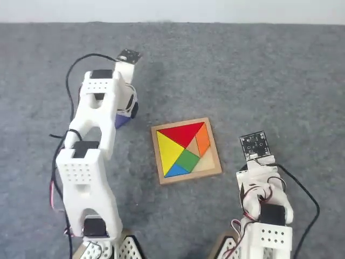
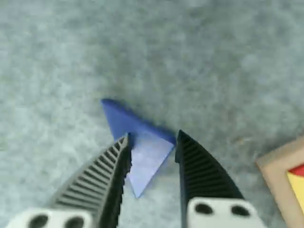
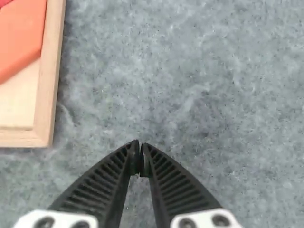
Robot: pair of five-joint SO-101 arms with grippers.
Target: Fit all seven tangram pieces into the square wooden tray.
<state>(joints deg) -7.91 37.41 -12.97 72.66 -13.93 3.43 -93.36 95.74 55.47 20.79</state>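
While the right pincer (image 3: 139, 159) hangs closed over the grey bench (image 1: 259, 70) near 1 corner of the wooden tray (image 1: 191, 178), the tray lies mid-bench holding coloured pieces (image 1: 172, 151), with bare wood in that corner. Farther off, left of it, the left pincer (image 2: 153, 137) is parted over a blue triangle (image 2: 145, 154) on the bench.

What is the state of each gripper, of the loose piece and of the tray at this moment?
left gripper: parted over the blue triangle.
blue triangle: outside the tray, not held, low at the carpet.
right gripper: shut, holding nothing.
tray: partly filled, one corner bare.
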